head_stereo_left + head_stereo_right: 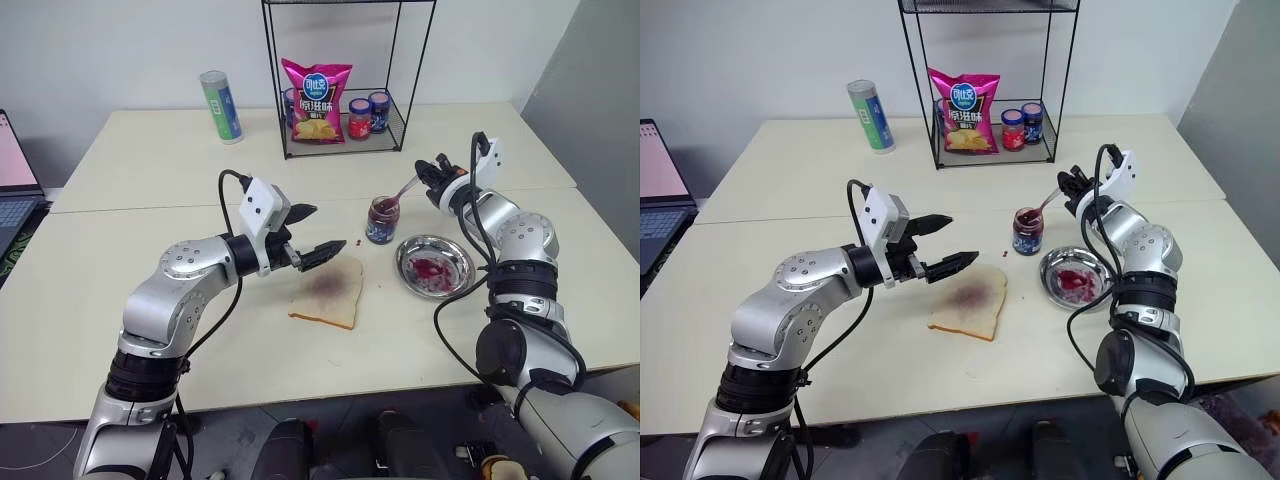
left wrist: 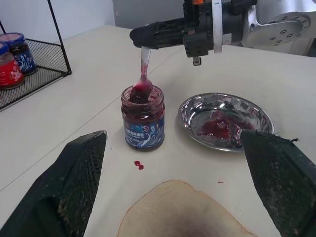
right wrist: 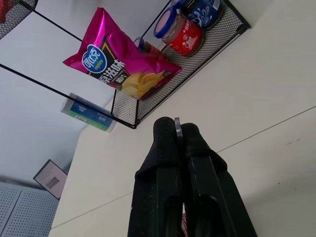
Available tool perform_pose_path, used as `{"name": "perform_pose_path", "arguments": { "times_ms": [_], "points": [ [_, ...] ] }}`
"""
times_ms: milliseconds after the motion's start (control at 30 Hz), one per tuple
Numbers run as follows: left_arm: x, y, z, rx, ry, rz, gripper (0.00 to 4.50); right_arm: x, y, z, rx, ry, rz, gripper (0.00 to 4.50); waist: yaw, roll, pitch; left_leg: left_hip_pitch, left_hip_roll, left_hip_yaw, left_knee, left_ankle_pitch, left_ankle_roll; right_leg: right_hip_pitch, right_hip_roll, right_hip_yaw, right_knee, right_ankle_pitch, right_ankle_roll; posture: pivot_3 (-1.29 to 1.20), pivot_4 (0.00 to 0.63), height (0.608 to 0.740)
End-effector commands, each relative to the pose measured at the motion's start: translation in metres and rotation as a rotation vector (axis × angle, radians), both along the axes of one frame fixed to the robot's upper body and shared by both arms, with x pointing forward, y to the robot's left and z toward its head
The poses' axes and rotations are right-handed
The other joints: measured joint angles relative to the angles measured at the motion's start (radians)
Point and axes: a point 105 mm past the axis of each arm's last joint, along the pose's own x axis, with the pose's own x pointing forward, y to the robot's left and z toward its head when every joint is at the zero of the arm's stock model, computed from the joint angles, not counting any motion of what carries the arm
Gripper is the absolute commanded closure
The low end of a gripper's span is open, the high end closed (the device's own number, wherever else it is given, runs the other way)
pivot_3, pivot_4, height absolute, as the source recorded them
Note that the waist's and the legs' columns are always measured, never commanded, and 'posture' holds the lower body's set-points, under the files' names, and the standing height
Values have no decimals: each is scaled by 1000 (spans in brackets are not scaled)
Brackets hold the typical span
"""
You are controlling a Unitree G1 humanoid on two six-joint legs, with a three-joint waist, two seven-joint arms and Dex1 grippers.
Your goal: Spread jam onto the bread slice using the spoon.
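The spoon (image 2: 143, 74) stands nearly upright at the upper middle of the left wrist view, its bowl dipped into the mouth of the open jar (image 2: 143, 118), where it is coated in jam (image 2: 141, 90). The right gripper (image 2: 148, 35) pinches the top of the handle, fingers shut tight on it. So the step in hand looks like loading: taking up jam from the jar, not yet spreading. The bread (image 1: 328, 292) lies flat at the middle of the left eye view, below and left of the jar, near it but apart, with a faint purplish stain in its middle and most of its face bare. Right of the jar sits the steel dish (image 1: 458, 276), smeared red inside. The left gripper (image 1: 318, 232) hovers well above the bread's upper left edge, its fingers spread wide and holding nothing; it does not touch the crust. The next move, as I judge it, calls for lifting the spoon clear of the jar's rim without tipping the jar, carrying it down-left over the bread, and drawing the bowl flat across the bare crumb. A couple of red drops (image 2: 138, 164) on the table between jar and bread suggest that dripping is the risk.
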Motion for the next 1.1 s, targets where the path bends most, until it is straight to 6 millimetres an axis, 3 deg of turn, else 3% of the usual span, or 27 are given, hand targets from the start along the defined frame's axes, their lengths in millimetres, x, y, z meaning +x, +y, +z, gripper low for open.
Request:
{"name": "perform_pose_path", "arguments": {
  "times_ms": [33, 700, 800, 933, 1100],
  "points": [
    [-1, -3, 11, 0, -51, -18, 0, -1, -10, 24, 0, -74, -23, 4456, 0, 0, 0, 0, 0, 0, 0, 0, 0, 0, 0, 0, 0, 0, 0, 0, 150, 740],
    [0, -13, 23, -38, -53, -98, 0, -14, -42, 39, 384, -77, -110, 4456, 0, 0, 0, -1, 0, 0, 0, 0, 0, 0, 0, 0, 0, 0, 0, 0, 150, 740],
    [-1, -9, 26, -46, -52, -117, 0, -23, -30, 52, 394, -116, -63, 4456, 0, 1, 0, -1, 0, 0, 0, 0, 0, -1, 0, 0, 0, 0, 0, 0, 150, 740],
    [-4, 1, 31, -25, -60, -119, 0, -41, 3, 71, 393, -166, 52, 4456, -4, 2, 1, -1, 1, 0, -1, 0, 0, -2, 2, 0, 0, 0, 0, 0, 150, 740],
    [-30, 23, 17, 13, 22, -93, 0, -69, 54, 72, 274, -194, 239, 4456, -13, 3, 1, -2, 4, -1, -2, 0, 0, -3, 2, 0, 0, 0, 0, 0, 150, 740]
  ]
}}
